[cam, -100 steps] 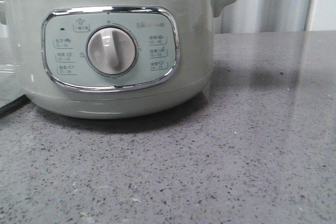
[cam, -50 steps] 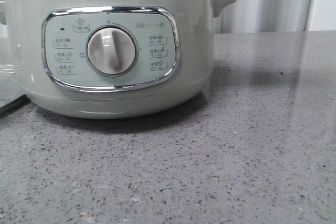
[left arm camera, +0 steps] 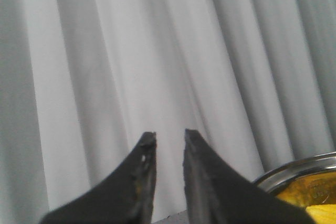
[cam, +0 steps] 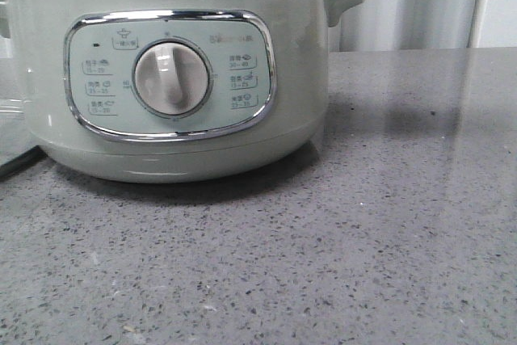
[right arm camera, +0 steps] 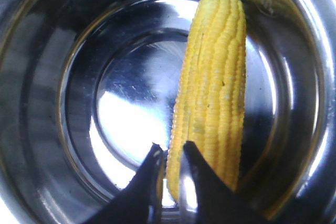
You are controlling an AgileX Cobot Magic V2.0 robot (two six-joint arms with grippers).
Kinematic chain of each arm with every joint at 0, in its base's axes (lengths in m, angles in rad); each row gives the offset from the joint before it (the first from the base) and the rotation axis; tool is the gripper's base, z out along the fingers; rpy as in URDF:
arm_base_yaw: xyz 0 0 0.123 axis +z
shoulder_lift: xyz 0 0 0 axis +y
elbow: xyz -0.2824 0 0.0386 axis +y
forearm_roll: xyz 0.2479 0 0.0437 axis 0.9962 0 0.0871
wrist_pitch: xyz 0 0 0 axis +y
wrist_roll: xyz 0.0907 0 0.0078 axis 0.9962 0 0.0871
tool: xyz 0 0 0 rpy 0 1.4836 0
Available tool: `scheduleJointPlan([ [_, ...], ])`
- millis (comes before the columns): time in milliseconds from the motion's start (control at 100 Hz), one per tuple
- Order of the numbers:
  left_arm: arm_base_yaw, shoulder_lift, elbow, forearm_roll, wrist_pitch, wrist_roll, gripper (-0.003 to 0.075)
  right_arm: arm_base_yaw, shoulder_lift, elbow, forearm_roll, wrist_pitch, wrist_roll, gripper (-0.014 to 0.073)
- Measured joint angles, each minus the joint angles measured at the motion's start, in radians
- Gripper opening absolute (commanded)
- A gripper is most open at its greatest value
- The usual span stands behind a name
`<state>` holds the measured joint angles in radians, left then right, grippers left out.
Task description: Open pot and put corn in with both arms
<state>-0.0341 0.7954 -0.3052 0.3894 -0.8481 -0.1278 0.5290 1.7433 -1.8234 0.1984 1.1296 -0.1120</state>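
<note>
Corn cob lying loose in the lidless pale green electric cooker on the bench, right claw and left claw both narrowly parted, empty; task seemingly complete.

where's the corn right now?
Inside the pot, lying on its shiny metal floor in the right wrist view; the corn sits just past the right pincer, not gripped.

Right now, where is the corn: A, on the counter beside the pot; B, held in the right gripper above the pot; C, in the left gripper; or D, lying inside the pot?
D: the right wrist view shows the corn lying on the shiny floor of the pot, free of the right gripper.
</note>
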Motion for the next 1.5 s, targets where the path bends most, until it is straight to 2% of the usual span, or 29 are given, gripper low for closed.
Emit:
scheduleJointPlan([
  [270,0.0,-0.157,0.0,0.092,0.107,-0.116,-0.002,0.0,-0.1,0.0,-0.033,-0.016,0.0,-0.0072],
  [480,0.0,-0.262,0.0,0.101,0.27,-0.185,-0.002,0.0,-0.208,0.069,-0.039,-0.134,0.0,-0.0072],
  [590,0.0,-0.307,0.021,0.102,0.298,-0.218,-0.002,0.0,-0.271,0.146,-0.041,-0.21,-0.002,-0.0072],
  [750,0.0,-0.376,0.067,0.13,0.298,-0.269,-0.002,0.0,-0.389,0.338,-0.043,-0.388,-0.003,-0.0073],
  [890,0.0,-0.471,0.11,0.254,0.298,-0.349,-0.002,0.0,-0.505,0.545,-0.043,-0.59,-0.006,-0.0074],
  [1110,0.0,-0.644,0.151,0.342,0.333,-0.539,-0.002,0.0,-0.718,0.869,-0.043,-0.799,-0.008,-0.0074],
  [1320,0.0,-0.736,0.173,0.374,0.482,-0.569,-0.002,0.0,-0.96,1.15,-0.07,-0.995,-0.008,-0.0074],
  [1500,0.0,-0.753,0.213,0.374,0.531,-0.571,-0.002,0.0,-1.154,1.372,-0.147,-1.119,-0.008,-0.0074],
])
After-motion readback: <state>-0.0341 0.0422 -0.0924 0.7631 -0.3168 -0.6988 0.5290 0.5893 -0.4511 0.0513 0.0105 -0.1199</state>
